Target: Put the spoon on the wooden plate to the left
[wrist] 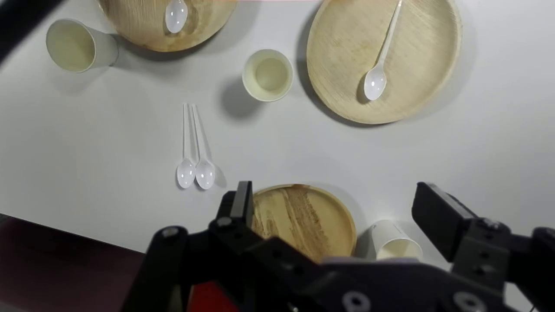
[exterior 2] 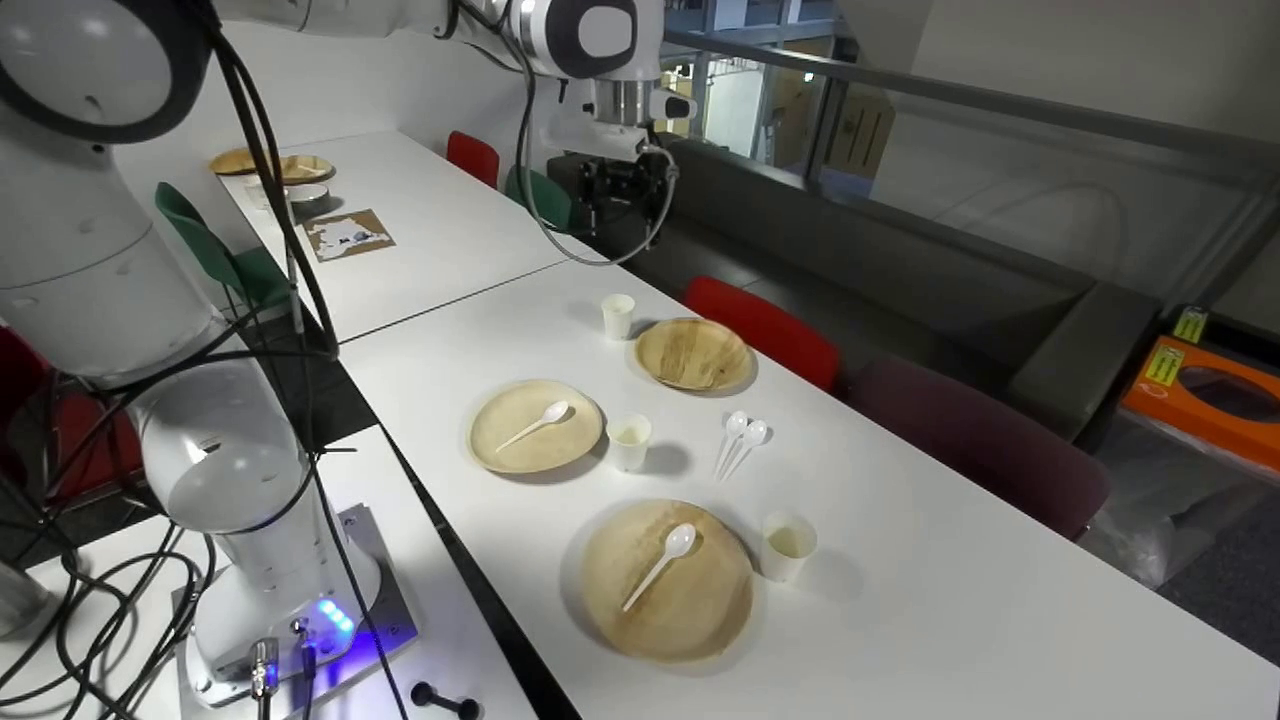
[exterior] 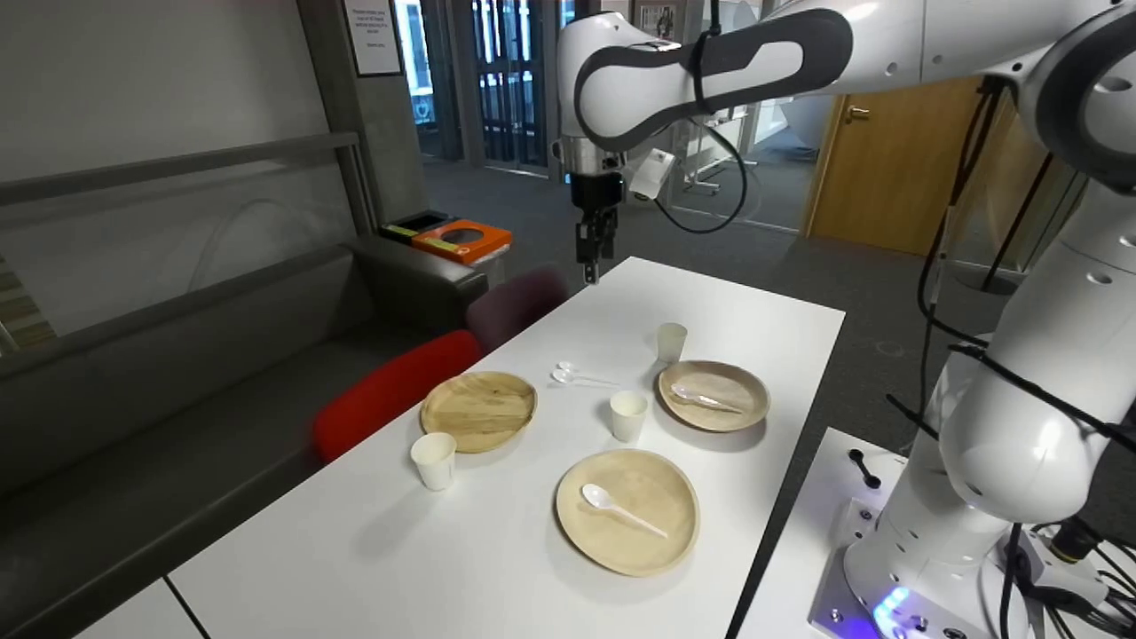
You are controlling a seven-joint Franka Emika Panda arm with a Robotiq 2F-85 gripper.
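Note:
Two near-identical white spoons lie side by side on the white table, their bowls almost touching; I cannot tell which is the task's spoon. They show in the wrist view (wrist: 205,174) and in both exterior views (exterior: 564,377) (exterior 2: 735,425). The wooden plate (exterior: 479,410), small, round and streaked with a low rim, is bare in both exterior views (exterior 2: 693,353). In the wrist view the plate (wrist: 323,221) is partly hidden behind a finger and the gripper body. My gripper (wrist: 333,195) is wide open and empty, high above the table in both exterior views (exterior: 590,273) (exterior 2: 622,220).
A larger pale plate (exterior: 628,555) and a deeper wooden dish (exterior: 754,404) each hold a white spoon. Paper cups stand beside the wooden plate (exterior: 435,461), between the dishes (exterior: 628,417) and beside the deeper dish (exterior: 672,343). Chairs (exterior: 399,386) and a sofa line the far side.

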